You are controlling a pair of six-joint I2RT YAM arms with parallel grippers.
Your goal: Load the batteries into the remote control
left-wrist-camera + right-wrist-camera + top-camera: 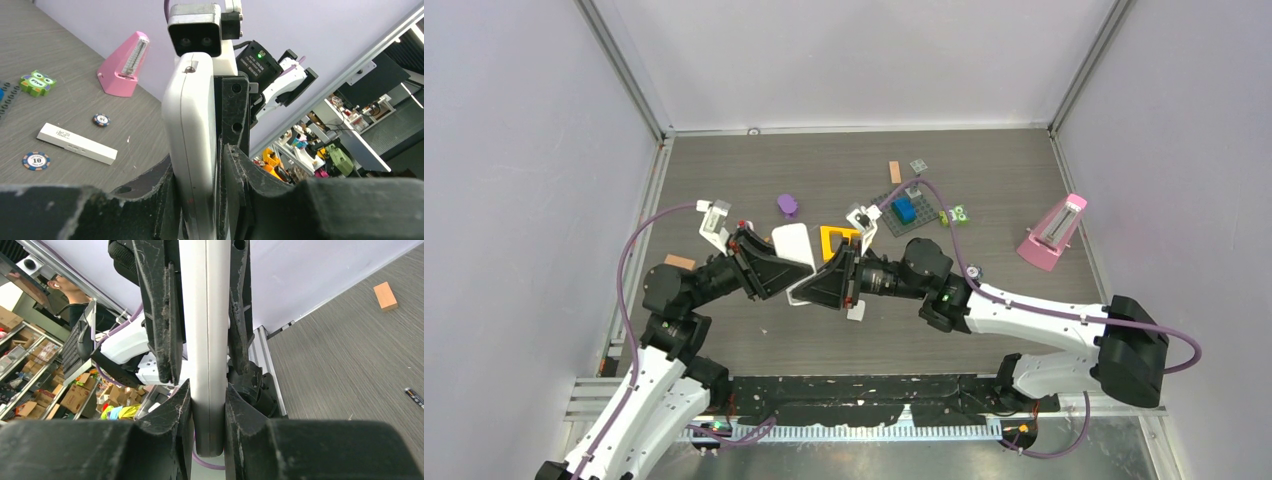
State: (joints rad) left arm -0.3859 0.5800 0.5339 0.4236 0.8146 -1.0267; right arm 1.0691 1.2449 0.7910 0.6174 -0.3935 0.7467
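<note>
Remote control [192,110] clamped by right gripper, left gripper still closing on it; one should hold steady before the other lets go.

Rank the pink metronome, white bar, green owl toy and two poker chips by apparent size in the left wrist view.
1. Pink metronome.
2. White bar, longer but slimmer.
3. Green owl toy.
4. Near poker chip.
5. Far poker chip; nearness alone may explain that gap.
</note>
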